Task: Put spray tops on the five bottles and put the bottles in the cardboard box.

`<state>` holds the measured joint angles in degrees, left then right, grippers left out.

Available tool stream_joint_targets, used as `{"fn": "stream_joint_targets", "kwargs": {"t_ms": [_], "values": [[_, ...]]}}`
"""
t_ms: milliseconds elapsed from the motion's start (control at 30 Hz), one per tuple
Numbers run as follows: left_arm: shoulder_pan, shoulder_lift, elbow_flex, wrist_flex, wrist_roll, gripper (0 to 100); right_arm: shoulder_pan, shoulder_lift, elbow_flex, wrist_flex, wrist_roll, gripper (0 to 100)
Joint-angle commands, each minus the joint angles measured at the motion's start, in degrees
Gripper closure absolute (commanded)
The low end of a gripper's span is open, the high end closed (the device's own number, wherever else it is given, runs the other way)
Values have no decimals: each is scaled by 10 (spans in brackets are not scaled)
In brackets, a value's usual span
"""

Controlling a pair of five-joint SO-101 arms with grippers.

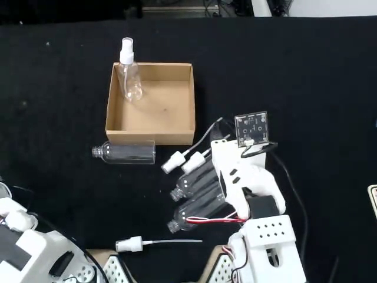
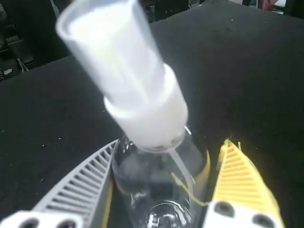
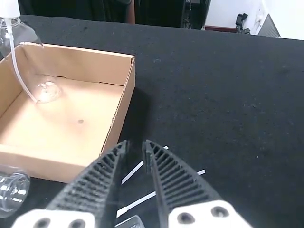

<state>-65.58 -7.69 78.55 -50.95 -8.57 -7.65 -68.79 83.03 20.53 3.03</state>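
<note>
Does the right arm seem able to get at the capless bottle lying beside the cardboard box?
Probably yes. The right gripper holds nothing, and the bottle lies uncovered on the table beside the cardboard box, near that arm.

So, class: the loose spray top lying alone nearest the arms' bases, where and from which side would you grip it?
Probably by its white head, coming straight down from above with the jaws closing across it. It lies flat on the table, and its thin tube trailing sideways looks too slender to hold firmly.

5 btls [image 1: 125, 152], 5 tops [image 1: 129, 243], 1 box [image 1: 150, 134]
</note>
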Motion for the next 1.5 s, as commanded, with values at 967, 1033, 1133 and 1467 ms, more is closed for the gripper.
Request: {"fn": "stream_joint_targets", "kwargs": {"t_ms": [967, 1033, 1133, 1467], "values": [[15, -142, 4, 89, -2, 701, 3, -18, 0, -18, -1, 966], [12, -142, -11, 122, -1, 701, 3, -18, 0, -18, -1, 966], [3, -142, -30, 147, -3, 701, 3, -18, 0, -18, -1, 966], [-2, -142, -36, 149, -4, 701, 3, -18, 0, -17, -1, 966]]}}
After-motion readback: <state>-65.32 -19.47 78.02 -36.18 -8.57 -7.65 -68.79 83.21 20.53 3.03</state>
